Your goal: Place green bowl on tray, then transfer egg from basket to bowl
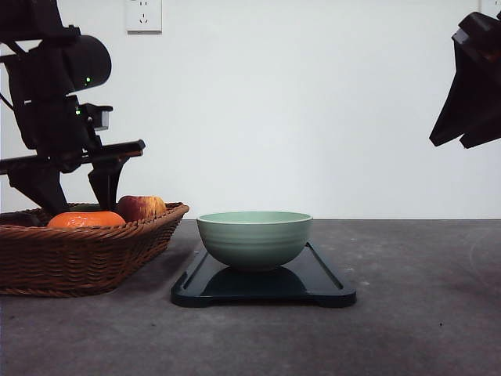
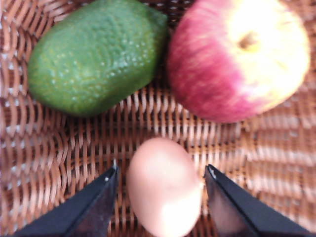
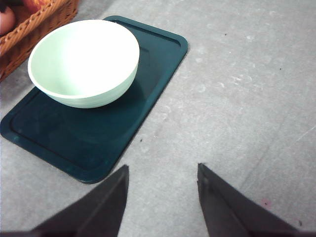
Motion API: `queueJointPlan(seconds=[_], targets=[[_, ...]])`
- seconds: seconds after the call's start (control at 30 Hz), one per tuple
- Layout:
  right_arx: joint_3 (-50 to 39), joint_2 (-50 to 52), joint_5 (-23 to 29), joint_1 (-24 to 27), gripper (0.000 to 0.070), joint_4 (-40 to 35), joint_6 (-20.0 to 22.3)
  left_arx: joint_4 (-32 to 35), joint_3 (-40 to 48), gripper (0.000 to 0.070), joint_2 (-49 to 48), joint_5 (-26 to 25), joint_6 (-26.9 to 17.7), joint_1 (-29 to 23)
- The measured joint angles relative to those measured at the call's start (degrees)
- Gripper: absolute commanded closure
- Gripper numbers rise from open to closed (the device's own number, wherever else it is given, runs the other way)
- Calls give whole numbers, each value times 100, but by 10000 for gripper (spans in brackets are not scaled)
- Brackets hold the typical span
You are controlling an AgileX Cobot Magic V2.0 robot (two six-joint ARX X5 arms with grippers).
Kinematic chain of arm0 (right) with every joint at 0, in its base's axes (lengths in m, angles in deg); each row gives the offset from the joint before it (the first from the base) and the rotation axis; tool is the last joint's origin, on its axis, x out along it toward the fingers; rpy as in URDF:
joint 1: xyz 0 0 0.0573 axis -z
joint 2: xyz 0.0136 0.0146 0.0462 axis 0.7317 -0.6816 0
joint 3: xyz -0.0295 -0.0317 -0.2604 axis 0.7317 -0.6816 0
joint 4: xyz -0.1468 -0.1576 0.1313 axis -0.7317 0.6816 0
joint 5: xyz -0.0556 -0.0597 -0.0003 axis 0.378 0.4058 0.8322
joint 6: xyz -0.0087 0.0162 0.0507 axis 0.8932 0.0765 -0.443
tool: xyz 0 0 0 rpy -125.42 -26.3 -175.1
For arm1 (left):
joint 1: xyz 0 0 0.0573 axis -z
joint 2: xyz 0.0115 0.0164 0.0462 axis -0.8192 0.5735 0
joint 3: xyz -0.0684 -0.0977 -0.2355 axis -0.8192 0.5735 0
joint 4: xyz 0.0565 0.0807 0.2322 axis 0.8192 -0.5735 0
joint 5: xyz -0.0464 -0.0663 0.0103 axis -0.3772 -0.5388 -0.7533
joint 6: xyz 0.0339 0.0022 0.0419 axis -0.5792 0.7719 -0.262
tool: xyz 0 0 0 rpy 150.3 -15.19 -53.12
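Grey tabletop with the green bowl [image 1: 254, 239] already on the tray [image 1: 329, 294]; the left gripper [image 2: 160, 173], jaws spread, straddles the egg [image 2: 164, 186] in the basket [image 1: 86, 258], seemingly ready to close, the right gripper [image 3: 162, 173] idle and spread.

In the left wrist view the egg [image 2: 165, 190] is cut off by the frame edge and slightly blurred, as is the apple [image 2: 239, 57]. In the front view the basket [image 1: 78, 251] runs off frame (its rim hides the fruit's lower parts).
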State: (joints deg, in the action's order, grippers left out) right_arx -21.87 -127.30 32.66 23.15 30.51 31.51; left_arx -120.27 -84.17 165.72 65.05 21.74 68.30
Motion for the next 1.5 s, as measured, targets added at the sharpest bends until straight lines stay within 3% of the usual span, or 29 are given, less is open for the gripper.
queueJointPlan(seconds=[0.57, 0.6, 0.7, 0.77, 1.1, 1.5], targets=[[0, 0, 0, 0, 435, -4, 0, 6, -4, 362, 290, 4, 15, 35], [0, 0, 0, 0, 435, -4, 0, 5, -4, 376, 290, 4, 15, 35], [0, 0, 0, 0, 435, -4, 0, 9, -5, 520, 290, 2, 13, 44], [0, 0, 0, 0, 435, -4, 0, 9, -7, 548, 290, 5, 15, 46], [0, 0, 0, 0, 435, 0, 0, -69, -20, 552, 216, 4, -8, 46], [0, 0, 0, 0, 435, 2, 0, -678, -37, 553, -1304, -202, -503, 257]])
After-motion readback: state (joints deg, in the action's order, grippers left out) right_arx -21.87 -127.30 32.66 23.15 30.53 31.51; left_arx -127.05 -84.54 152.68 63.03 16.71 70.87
